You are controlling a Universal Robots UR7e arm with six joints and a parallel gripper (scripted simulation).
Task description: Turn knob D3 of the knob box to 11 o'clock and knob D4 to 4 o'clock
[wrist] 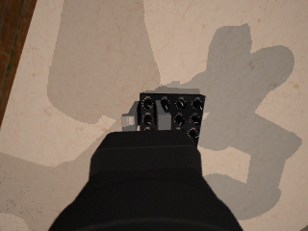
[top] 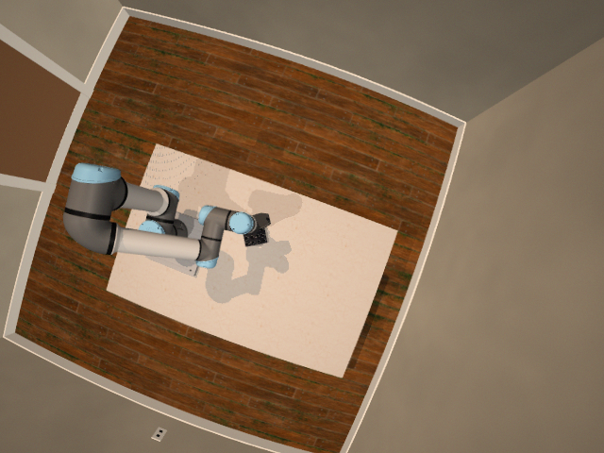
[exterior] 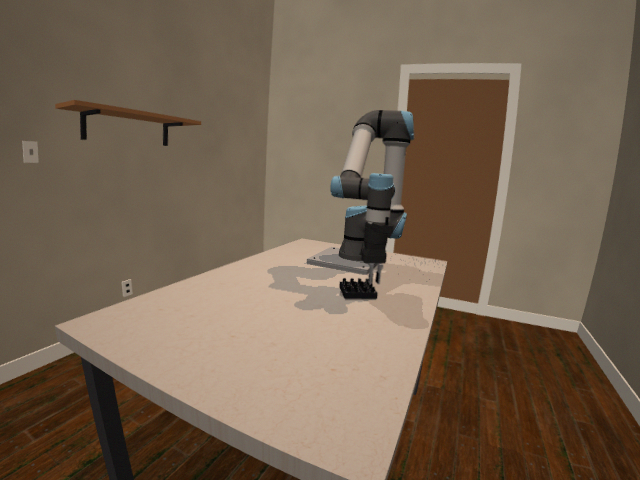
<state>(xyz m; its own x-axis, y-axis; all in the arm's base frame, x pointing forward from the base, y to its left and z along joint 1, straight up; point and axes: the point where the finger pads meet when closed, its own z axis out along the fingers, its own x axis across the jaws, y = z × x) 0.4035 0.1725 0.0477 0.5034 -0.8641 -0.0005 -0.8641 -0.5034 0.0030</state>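
The room is evenly and softly lit, with no glare anywhere. On the pale worktop (top: 302, 311) the arm (top: 156, 243) throws several overlapping grey shadows with crisp edges, some darker, some fainter, spreading to different sides as if from more than one lamp overhead. The overhead view bows the walls and floor outward at its edges. From the wrist, the dark body of the claw (wrist: 146, 120) fills the near half, and the small knobs look coarse and pixelled.
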